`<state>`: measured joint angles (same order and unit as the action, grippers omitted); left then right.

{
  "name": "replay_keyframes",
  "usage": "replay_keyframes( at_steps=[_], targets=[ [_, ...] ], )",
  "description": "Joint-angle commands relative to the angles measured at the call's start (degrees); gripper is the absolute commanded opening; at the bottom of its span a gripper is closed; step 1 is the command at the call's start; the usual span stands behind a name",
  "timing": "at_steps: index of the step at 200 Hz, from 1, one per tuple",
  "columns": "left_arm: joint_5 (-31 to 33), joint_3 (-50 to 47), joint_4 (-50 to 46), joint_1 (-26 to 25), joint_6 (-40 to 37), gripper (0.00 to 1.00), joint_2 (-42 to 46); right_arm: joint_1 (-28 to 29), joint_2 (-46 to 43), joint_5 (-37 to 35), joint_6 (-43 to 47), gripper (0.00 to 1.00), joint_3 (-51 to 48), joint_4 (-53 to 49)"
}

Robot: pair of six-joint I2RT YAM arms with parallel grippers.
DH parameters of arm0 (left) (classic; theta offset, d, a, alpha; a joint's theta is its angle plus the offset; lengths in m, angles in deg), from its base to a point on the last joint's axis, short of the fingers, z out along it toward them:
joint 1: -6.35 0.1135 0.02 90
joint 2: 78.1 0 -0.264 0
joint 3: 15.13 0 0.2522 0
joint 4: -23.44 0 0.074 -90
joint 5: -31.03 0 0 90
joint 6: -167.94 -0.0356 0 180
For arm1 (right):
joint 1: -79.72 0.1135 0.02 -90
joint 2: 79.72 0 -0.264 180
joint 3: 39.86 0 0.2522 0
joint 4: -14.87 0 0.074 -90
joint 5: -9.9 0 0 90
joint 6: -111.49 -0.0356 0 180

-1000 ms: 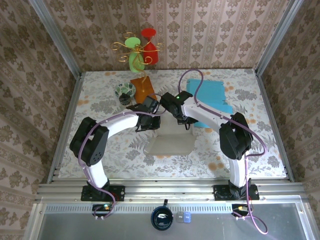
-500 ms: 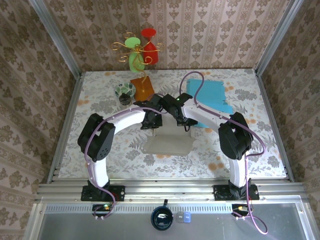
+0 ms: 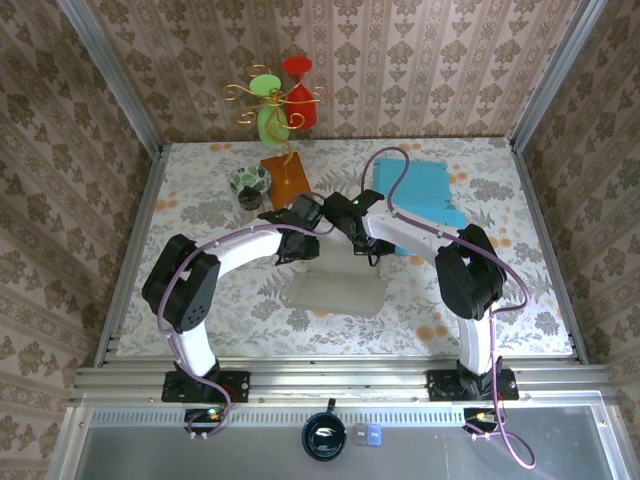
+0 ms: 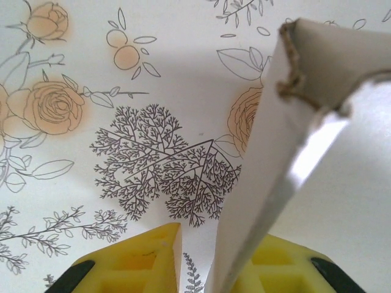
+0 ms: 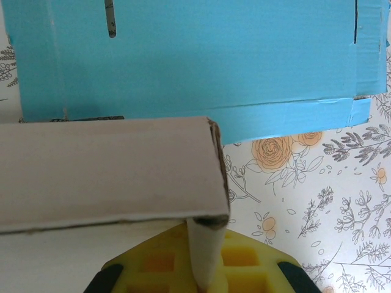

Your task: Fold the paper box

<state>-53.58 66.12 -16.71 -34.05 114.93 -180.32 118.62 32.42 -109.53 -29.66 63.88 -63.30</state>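
The paper box (image 3: pixel 335 292), pale grey cardboard, lies partly folded on the flowered table between both arms. My left gripper (image 3: pixel 298 238) is at its far left corner. In the left wrist view a raised flap (image 4: pixel 305 110) runs between the yellow pads (image 4: pixel 146 256); it leans on the right pad, and the left pad stands clear of it with a gap, so the left gripper (image 4: pixel 208 259) is open. My right gripper (image 3: pixel 366 240) is at the far right corner. The right gripper (image 5: pixel 204 259) is shut on a thin upright flap of the box (image 5: pixel 104 171).
A blue cardboard sheet (image 3: pixel 420 195) lies flat just behind the right gripper, also seen in the right wrist view (image 5: pixel 195 55). An orange block (image 3: pixel 285 178), a small bowl (image 3: pixel 250 182) and a red-and-green wire ornament (image 3: pixel 280 100) stand at the back. Metal rails edge the table.
The left jaws have parted from the flap they pinched. The left arm swung inward, then back out. The box's far edge has sunk lower; the right gripper keeps its hold.
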Motion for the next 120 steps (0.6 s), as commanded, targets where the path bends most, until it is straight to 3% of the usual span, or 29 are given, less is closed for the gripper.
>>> replay_keyframes(
  at_steps=[1, 39, 66, 120],
  targets=[
    [1.47, -0.75, 0.82, 0.55, -3.2, 0.24, 2.7, -0.66, 1.26, -2.3, -1.14, 0.0, 0.1, -3.71],
    [1.41, -1.62, 1.17, 0.81, -3.5, 0.21, 2.44, -0.66, 1.5, -1.91, -1.13, 0.0, 0.31, -3.8],
    [2.99, -2.07, 1.39, 0.7, -3.7, 0.0, 2.46, -0.66, 1.68, -1.75, -1.14, 0.0, 0.15, -3.8],
    [13.64, 1.05, -8.04, -2.54, 4.43, 0.0, -0.32, -0.83, 2.41, -0.13, -1.49, 0.0, -0.47, -2.95]
  ],
)
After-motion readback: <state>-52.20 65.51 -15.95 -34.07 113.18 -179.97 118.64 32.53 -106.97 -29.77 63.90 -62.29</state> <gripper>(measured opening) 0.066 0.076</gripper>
